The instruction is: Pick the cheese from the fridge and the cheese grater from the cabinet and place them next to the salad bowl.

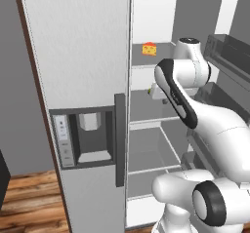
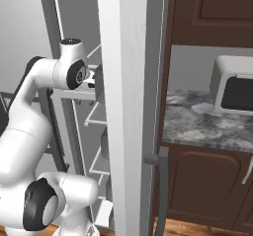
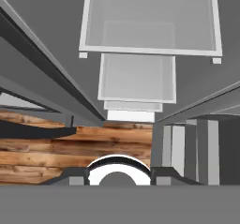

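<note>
The cheese sits above the open, empty pincer; it should be raised first.

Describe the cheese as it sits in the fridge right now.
The cheese is a small yellow-orange wedge with a few holes and a reddish edge along its base. It rests flat on a white upper shelf of the open fridge, near the shelf's left front, with nothing else touching it. The arm is below and to its right, clear of it.
</note>
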Robot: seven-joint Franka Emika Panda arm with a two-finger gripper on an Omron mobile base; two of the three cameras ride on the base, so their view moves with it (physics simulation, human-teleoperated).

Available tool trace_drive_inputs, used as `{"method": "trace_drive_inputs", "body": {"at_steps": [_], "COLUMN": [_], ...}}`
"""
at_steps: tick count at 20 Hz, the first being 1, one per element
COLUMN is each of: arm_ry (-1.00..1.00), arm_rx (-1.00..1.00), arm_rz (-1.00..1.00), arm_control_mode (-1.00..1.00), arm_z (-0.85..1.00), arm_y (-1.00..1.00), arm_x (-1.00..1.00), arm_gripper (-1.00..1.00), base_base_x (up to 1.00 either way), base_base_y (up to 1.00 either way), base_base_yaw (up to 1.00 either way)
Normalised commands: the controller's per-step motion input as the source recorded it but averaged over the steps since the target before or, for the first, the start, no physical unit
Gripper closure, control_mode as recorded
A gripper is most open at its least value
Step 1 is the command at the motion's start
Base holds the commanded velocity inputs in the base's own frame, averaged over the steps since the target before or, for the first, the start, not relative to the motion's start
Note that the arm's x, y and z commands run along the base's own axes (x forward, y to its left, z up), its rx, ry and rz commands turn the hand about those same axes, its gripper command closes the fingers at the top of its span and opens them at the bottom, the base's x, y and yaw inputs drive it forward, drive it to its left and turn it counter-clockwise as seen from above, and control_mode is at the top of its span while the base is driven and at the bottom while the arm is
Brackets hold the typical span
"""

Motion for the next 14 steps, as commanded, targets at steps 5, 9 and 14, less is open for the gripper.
{"method": "trace_drive_inputs", "body": {"at_steps": [5, 9, 14], "arm_ry": [-0.07, -0.05, 0.0], "arm_rx": [0.0, 0.0, 0.0], "arm_rz": [0.0, 0.0, 0.0], "arm_control_mode": [-1.0, -1.0, -1.0], "arm_z": [-0.05, 0.2, 0.22], "arm_y": [-0.11, -0.12, 0.0], "arm_x": [0.15, 0.5, 0.66], "arm_gripper": [-1.0, -1.0, -1.0], "base_base_x": [0.0, 0.0, 0.0], "base_base_y": [0.0, 0.0, 0.0], "base_base_yaw": [0.0, 0.0, 0.0]}}
